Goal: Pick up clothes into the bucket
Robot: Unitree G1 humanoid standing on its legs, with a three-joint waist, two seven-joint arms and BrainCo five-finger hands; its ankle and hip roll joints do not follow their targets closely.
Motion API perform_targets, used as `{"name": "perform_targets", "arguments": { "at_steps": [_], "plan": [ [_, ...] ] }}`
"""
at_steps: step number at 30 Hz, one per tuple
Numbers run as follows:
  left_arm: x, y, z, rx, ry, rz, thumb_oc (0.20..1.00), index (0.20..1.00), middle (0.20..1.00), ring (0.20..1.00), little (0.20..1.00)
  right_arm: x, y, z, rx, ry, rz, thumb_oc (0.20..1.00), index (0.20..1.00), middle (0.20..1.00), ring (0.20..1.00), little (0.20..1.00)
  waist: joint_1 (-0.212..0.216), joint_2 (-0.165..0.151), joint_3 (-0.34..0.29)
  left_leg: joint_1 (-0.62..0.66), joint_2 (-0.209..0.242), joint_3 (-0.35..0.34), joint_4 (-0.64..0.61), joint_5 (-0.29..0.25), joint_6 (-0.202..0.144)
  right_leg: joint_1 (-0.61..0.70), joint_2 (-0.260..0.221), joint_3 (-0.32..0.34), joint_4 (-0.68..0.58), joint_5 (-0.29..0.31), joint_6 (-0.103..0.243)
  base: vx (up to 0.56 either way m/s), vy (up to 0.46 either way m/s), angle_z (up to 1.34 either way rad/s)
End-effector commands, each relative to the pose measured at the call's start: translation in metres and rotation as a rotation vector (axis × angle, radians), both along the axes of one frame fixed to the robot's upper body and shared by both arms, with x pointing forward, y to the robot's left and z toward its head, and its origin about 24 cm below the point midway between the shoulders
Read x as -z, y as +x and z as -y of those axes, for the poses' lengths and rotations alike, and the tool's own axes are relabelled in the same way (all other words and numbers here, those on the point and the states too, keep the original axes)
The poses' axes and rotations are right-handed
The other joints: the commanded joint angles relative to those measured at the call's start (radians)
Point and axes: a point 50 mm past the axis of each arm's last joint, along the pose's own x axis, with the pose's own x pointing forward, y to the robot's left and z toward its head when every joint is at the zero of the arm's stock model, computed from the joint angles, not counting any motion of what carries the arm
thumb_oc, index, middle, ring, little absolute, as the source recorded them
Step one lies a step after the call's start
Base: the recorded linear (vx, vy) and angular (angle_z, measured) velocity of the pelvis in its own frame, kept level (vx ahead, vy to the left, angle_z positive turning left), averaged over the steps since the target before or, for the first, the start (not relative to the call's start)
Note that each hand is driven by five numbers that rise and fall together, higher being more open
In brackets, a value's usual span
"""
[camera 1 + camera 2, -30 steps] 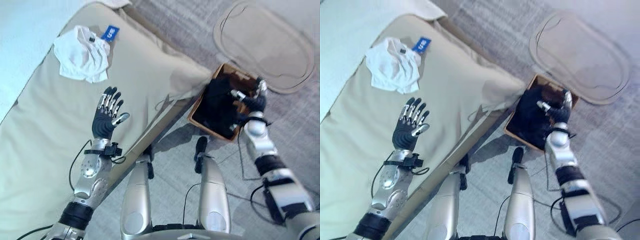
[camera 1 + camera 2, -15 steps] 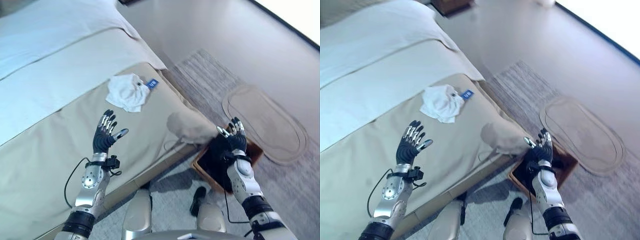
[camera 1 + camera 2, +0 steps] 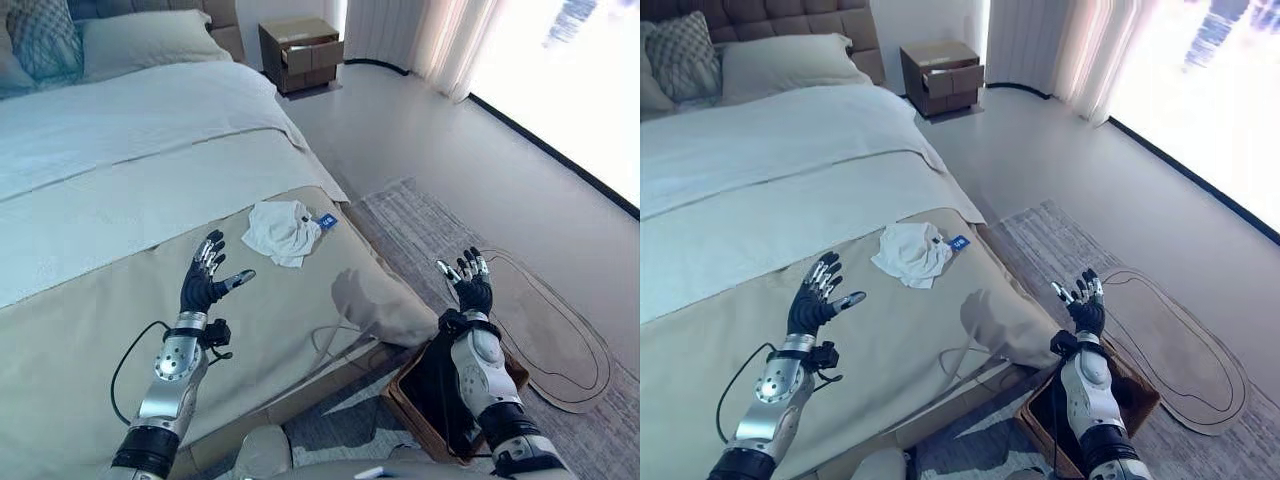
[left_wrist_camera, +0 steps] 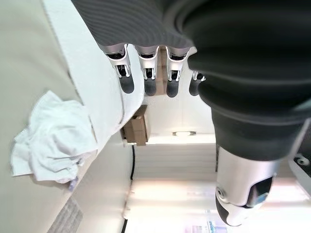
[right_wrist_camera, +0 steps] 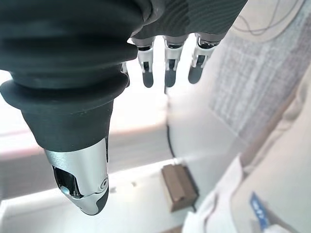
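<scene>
Both robot hands are hanging released and empty, the left robot hand (image 3: 205, 282) lifting above the bed (image 3: 120, 200) toward the white garment (image 3: 283, 231) crumpled mid-frame, seemingly its next pickup, the right robot hand (image 3: 471, 288) hovering above the bucket (image 3: 405, 395) lower right.

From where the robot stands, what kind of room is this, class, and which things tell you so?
Most likely a bedroom: a large bed with pillows against a headboard, a small nightstand beside it, and a rug on the floor.

White garment (image 3: 283, 231); brown bucket (image 3: 400, 395); beige bedspread (image 3: 90, 330).
</scene>
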Motion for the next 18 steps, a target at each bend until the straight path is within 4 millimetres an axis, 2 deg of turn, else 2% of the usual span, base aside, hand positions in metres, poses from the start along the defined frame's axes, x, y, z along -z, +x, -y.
{"name": "perform_targets", "arguments": {
  "at_steps": [1,2,4,6,9,11,13,16,18],
  "plan": [
    [-0.02,0.008,0.001,0.024,0.102,0.094,1.0,1.0,1.0,1.0,1.0,-0.022,0.004,0.017,0.028,-0.03,0.108,1.0,1.0,1.0,1.0,1.0,-0.014,-0.007,0.006,0.036,-0.025,-0.01,0.024,-0.06,0.058,-0.023,-0.067,0.188,0.132,0.271,0.074,0.13,0.237,0.35],
    [-0.023,0.01,0.003,0.034,0.131,0.1,1.0,1.0,1.0,1.0,1.0,-0.019,0.001,0.014,0.015,-0.01,0.108,1.0,1.0,1.0,1.0,1.0,-0.04,0.005,0.017,0.081,-0.029,-0.031,-0.008,-0.062,0.073,-0.082,0.004,0.28,0.224,0.232,0.047,0.1,0.166,0.54],
    [-0.024,0.011,0.003,0.034,0.142,0.104,1.0,1.0,1.0,1.0,1.0,-0.017,0.0,0.013,0.011,-0.011,0.101,1.0,1.0,1.0,1.0,1.0,-0.045,0.008,0.014,0.093,-0.029,-0.034,-0.026,-0.054,0.076,-0.097,0.026,0.294,0.226,0.223,0.038,0.08,0.089,0.53],
    [-0.025,0.012,0.003,0.028,0.141,0.11,1.0,1.0,1.0,1.0,1.0,-0.013,-0.003,0.014,0.012,-0.017,0.079,1.0,1.0,1.0,1.0,1.0,-0.06,0.01,0.015,0.117,-0.033,-0.05,-0.053,-0.047,0.077,-0.126,0.082,0.317,0.205,0.164,0.02,0.1,0.027,-0.02],
    [-0.027,0.013,0.004,0.018,0.131,0.121,1.0,1.0,1.0,1.0,1.0,-0.008,-0.006,0.017,0.023,-0.013,0.062,1.0,1.0,1.0,1.0,1.0,-0.076,0.007,0.021,0.136,-0.034,-0.066,-0.073,-0.047,0.072,-0.145,0.153,0.356,0.126,0.098,0.014,0.08,-0.039,-0.19],
    [-0.029,0.016,0.006,0.013,0.128,0.131,1.0,1.0,1.0,1.0,1.0,-0.006,-0.008,0.019,0.028,-0.018,0.052,1.0,1.0,1.0,1.0,1.0,-0.088,-0.004,0.024,0.143,-0.039,-0.08,-0.085,-0.047,0.063,-0.164,0.191,0.397,0.027,0.109,0.02,0.09,-0.098,0.1],
    [-0.03,0.017,0.008,0.015,0.125,0.138,1.0,1.0,1.0,1.0,1.0,-0.005,-0.009,0.019,0.029,-0.012,0.05,1.0,1.0,1.0,1.0,1.0,-0.091,-0.003,0.027,0.145,-0.034,-0.084,-0.084,-0.046,0.059,-0.172,0.196,0.399,0.021,0.115,0.023,0.06,-0.075,0.3],
    [-0.027,0.017,0.012,0.019,0.127,0.124,1.0,1.0,1.0,1.0,1.0,0.002,-0.014,0.02,0.034,-0.012,0.019,1.0,1.0,1.0,1.0,1.0,-0.094,-0.012,0.005,0.154,-0.03,-0.076,-0.09,-0.049,0.046,-0.112,0.204,0.383,-0.076,0.126,0.024,0.11,-0.11,-0.01],
    [-0.026,0.017,0.013,0.019,0.122,0.119,1.0,1.0,1.0,1.0,1.0,0.003,-0.015,0.02,0.033,-0.012,0.016,1.0,1.0,1.0,1.0,1.0,-0.094,-0.011,-0.001,0.159,-0.024,-0.075,-0.096,-0.048,0.04,-0.101,0.208,0.379,-0.094,0.13,0.022,0.09,-0.086,0.28]
  ]
}}
